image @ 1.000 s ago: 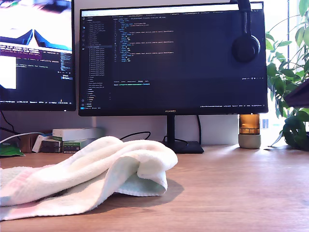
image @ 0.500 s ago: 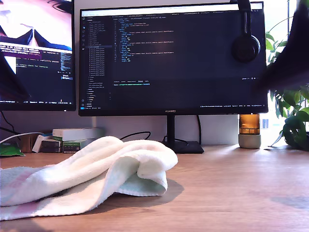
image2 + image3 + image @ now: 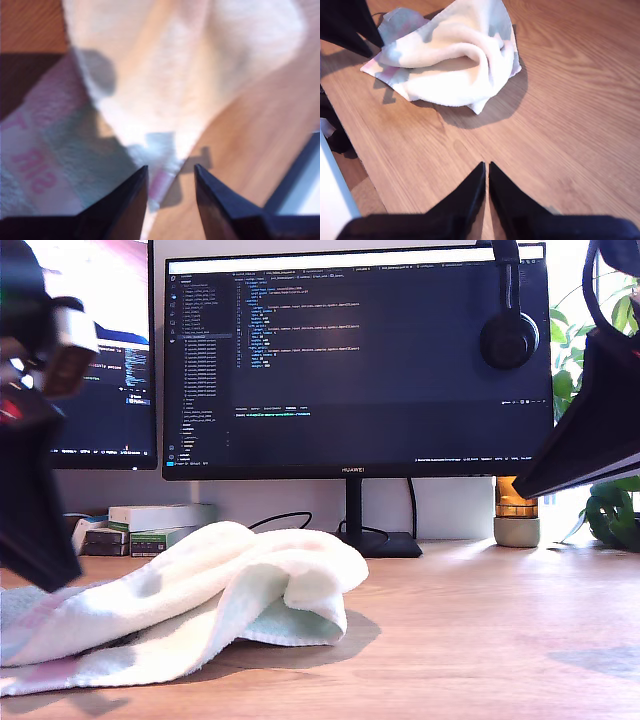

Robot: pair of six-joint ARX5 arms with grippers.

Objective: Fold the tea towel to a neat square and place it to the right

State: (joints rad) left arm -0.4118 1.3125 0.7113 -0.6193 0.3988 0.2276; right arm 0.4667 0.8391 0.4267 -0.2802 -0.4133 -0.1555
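Tea towel (image 3: 200,605) sits crumpled on the wooden desk (image 3: 480,640) at the exterior view's left, one fold humped up in front of the monitor stand base (image 3: 385,543), far end running off that view's left edge. Exterior view: centre monitor (image 3: 358,360) shows dark code editor, text too small to read, bezel badge reads HUAWEI; headphones (image 3: 508,335) hang on its top corner at the exterior view's right; second monitor (image 3: 105,360) at the exterior view's left; small boxes (image 3: 150,525) behind the towel, labels illegible; amber jar (image 3: 517,510) and plant (image 3: 600,440) at the exterior view's right. Dark arm (image 3: 35,440) over the towel's end at the exterior view's left, another arm (image 3: 590,420) high at the exterior view's right. First wrist view: my first gripper (image 3: 171,182) just above the towel's edge, jaws apart with a narrow gap, nothing between them; pink lettering on the cloth, blurred, unreadable. Second wrist view: my second gripper (image 3: 486,172) over bare desk, well apart from the towel, fingertips together, holding nothing.
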